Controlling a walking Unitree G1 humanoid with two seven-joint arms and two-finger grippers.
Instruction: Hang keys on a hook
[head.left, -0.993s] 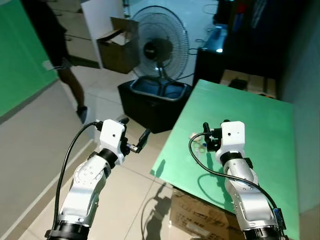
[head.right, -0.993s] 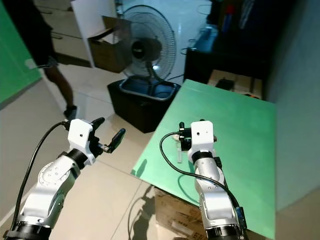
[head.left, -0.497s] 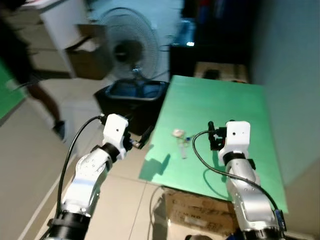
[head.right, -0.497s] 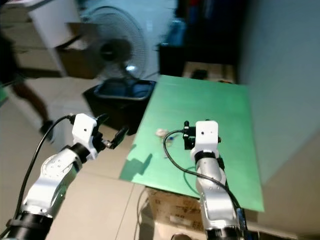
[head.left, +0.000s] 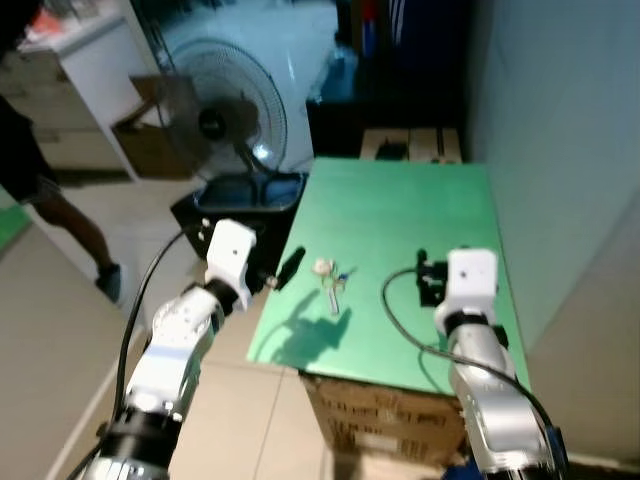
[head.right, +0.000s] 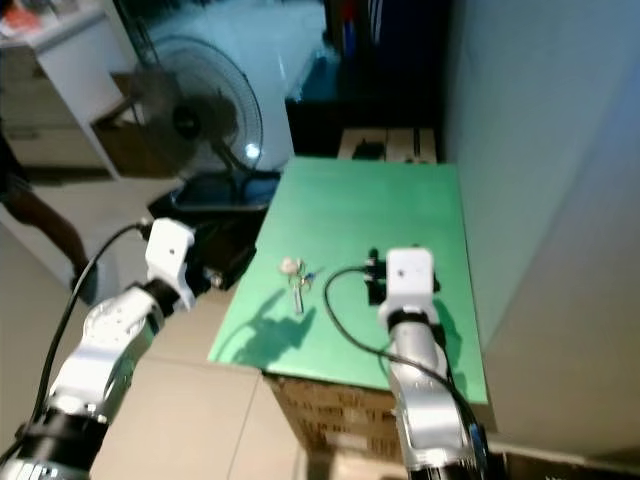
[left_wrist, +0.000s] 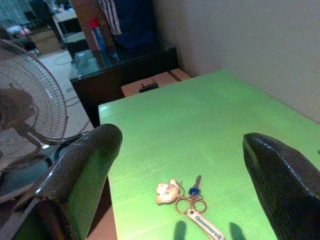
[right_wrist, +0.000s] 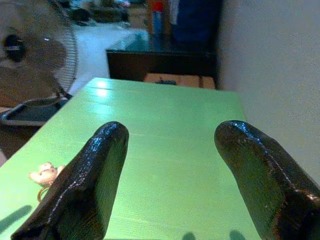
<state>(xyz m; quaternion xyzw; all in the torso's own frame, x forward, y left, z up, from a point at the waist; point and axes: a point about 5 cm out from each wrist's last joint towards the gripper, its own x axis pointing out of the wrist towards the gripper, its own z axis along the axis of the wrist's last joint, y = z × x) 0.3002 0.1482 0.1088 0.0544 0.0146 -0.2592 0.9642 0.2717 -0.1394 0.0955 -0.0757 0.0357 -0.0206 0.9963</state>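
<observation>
View has swung toward the green table (head.left: 420, 220) over the last second; robot now squares up to it. Small key bunch with pale charm (left_wrist: 186, 200) lies on the table's left part, untouched. Left gripper (left_wrist: 180, 170) spread, pointing at the keys; right gripper (right_wrist: 170, 175) spread, above the table, nearer the wall. No hook seen. Pickup likely next.

Flat green rectangular tabletop (head.left: 400, 230) set against a plain pale grey wall (head.left: 560, 150), resting on printed cardboard boxes (head.left: 380, 430). Beige tiled floor (head.left: 60, 360). 1 grey round-caged standing fan (head.left: 225, 110) beside the table's far corner, over a black plastic tub (head.left: 235, 200). Open brown cardboard box (head.left: 150, 135) against a white cabinet (head.left: 85, 80). Dark glass-topped cabinet (left_wrist: 120, 62) beyond the table. A person's leg (head.left: 70, 240) at the room's left.
</observation>
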